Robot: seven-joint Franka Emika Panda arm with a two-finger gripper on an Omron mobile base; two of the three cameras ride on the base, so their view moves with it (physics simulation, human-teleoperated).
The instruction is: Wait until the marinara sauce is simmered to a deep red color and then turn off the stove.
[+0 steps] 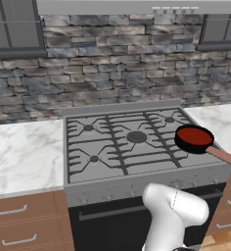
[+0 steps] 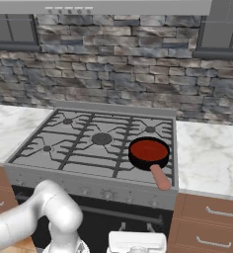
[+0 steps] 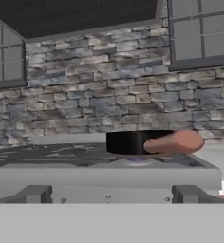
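Observation:
The marinara sauce (image 1: pixel 193 135) (image 2: pixel 149 148) is a smooth red disc inside a small black skillet (image 3: pixel 133 141) with a pinkish handle (image 3: pixel 175 141). The skillet stands on the front right burner of the grey gas stove (image 1: pixel 122 142) (image 2: pixel 89 143). In the hand view the skillet's wall hides the sauce, and a faint bluish glow shows under the pan. My gripper (image 3: pixel 112 194) is open, low in front of the stove's front edge (image 3: pixel 104 178), level with the cooktop and left of the handle. Nothing is between its fingers. Small knobs (image 1: pixel 137 192) run along the stove's front panel.
White marble counters (image 1: pixel 24 154) (image 2: pixel 210 158) flank the stove, with brown drawers (image 2: pixel 207 217) below. A stone backsplash (image 1: pixel 112 63) rises behind it, a range hood (image 1: pixel 137 6) hangs above, and grey cabinets (image 1: pixel 14 29) sit at both sides. The skillet's handle reaches toward the stove's front right corner.

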